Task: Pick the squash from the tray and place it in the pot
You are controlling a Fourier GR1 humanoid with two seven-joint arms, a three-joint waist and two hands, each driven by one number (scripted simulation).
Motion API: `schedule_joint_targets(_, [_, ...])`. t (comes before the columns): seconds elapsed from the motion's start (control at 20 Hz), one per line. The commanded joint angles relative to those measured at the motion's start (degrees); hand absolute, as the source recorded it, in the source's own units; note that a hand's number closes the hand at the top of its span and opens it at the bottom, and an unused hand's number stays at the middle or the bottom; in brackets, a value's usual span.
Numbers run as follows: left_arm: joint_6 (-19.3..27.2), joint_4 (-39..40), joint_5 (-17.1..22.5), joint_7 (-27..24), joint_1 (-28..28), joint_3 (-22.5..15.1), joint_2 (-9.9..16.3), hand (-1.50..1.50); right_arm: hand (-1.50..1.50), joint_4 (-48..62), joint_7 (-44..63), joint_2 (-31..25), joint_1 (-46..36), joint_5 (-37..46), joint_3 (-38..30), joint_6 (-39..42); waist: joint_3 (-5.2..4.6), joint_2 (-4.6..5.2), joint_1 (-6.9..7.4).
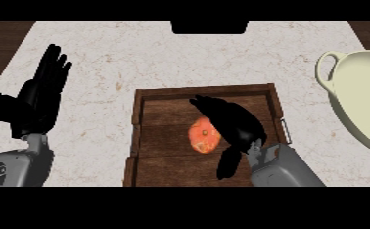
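Orange item: the small rounded orange squash (203, 135), speckled, lying on the floor of the tray, about midway between its near and far ends and near the centre from side to side.
Brown wood: the rectangular dark wooden tray (162, 125) with raised rim, set on the counter in the near middle; a small metal handle shows on its right side.
Cream vessel: the large cream-coloured pot (354, 96) with a looped side handle, at the right edge, only partly in view, standing apart from the tray.
Pale stone: the speckled off-white marble counter (108, 57) carrying the tray and the pot; dark wood shows at its far left and far right corners.
Dark block: a black rectangular object (209, 26) at the far edge, centre; I cannot tell what it is.
My right hand (231, 120): black, over the tray, lying just right of the squash and covering its right edge. My fingers stretch toward the far left, my thumb hangs toward the near side; they are spread, not curled round the squash. Whether I touch it I cannot tell.
My left hand (39, 98): black, at the left edge over the counter, fingers straight and pointing far, holding nothing, resting well apart from the tray.
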Motion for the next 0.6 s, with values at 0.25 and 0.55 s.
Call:
schedule_joint_targets(0.25, [-2.1,-0.6,-0.7,2.0,-1.3,2.2,-0.8,0.0,-1.5,11.7,-7.7,4.8,1.6,9.2,-1.0,-4.9,0.01,0.01,0.0])
schedule_joint_targets(0.55, [0.4,-3.1,-4.2,3.2,0.4,-1.0,-3.9,0.0,1.5,11.5,-15.0,1.8,-1.9,11.9,0.1,-1.3,0.01,-0.01,0.04])
